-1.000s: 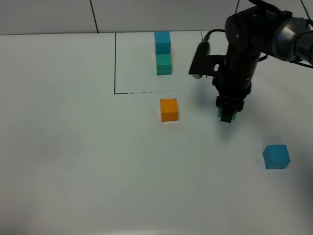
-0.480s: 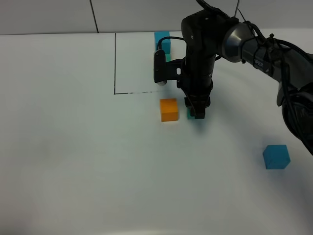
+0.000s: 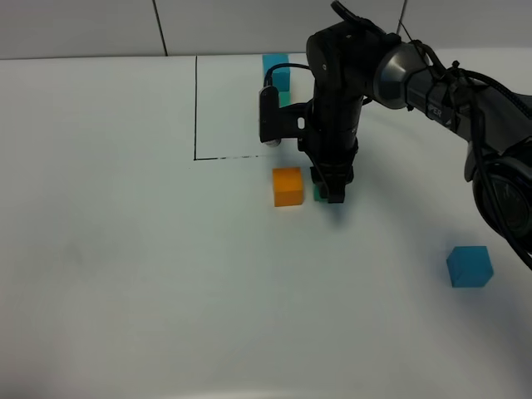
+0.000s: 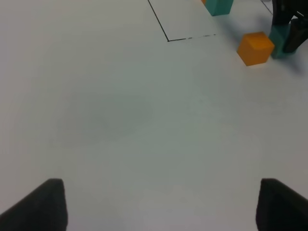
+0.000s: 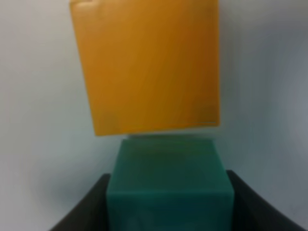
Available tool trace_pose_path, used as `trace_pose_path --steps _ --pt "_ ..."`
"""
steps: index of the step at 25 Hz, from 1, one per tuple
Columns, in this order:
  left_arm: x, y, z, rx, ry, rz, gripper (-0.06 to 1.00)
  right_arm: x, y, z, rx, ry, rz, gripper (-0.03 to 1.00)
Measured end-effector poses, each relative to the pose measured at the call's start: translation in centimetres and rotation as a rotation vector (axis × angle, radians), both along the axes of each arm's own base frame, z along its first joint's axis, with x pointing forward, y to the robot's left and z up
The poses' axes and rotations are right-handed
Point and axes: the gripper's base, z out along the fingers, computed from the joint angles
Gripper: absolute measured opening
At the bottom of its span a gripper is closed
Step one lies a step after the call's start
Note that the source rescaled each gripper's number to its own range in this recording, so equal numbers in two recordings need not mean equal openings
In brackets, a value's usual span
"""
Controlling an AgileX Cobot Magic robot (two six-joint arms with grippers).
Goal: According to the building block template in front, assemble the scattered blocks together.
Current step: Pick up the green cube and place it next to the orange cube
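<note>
My right gripper [image 3: 331,189] is shut on the teal-green cube [image 5: 168,190] and holds it down at the table, right beside the orange cube [image 3: 288,186]. In the right wrist view the orange cube [image 5: 144,65] fills the frame just past the green one, with a thin gap between them. The loose blue cube [image 3: 470,267] lies at the right. The template's blue cube [image 3: 275,68] shows at the back inside the black outline [image 3: 196,108]; its green cube is mostly hidden behind my arm. My left gripper [image 4: 156,204] is open over bare table.
The white table [image 3: 125,266] stretches to the left and front. My right arm [image 3: 449,91] reaches in from the right edge across the back.
My right gripper has carried the green cube left, from mid-table to right beside the orange cube. In the last half second it barely moved. The other cubes have not moved.
</note>
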Motion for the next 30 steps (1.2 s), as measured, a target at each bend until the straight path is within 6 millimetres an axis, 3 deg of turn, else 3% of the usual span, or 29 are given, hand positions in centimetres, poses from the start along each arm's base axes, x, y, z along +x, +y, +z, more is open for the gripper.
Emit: trace_pose_path --steps 30 --pt "0.0 0.0 0.0 0.000 0.000 0.000 0.78 -0.3 1.1 -0.7 0.042 0.008 0.001 0.01"
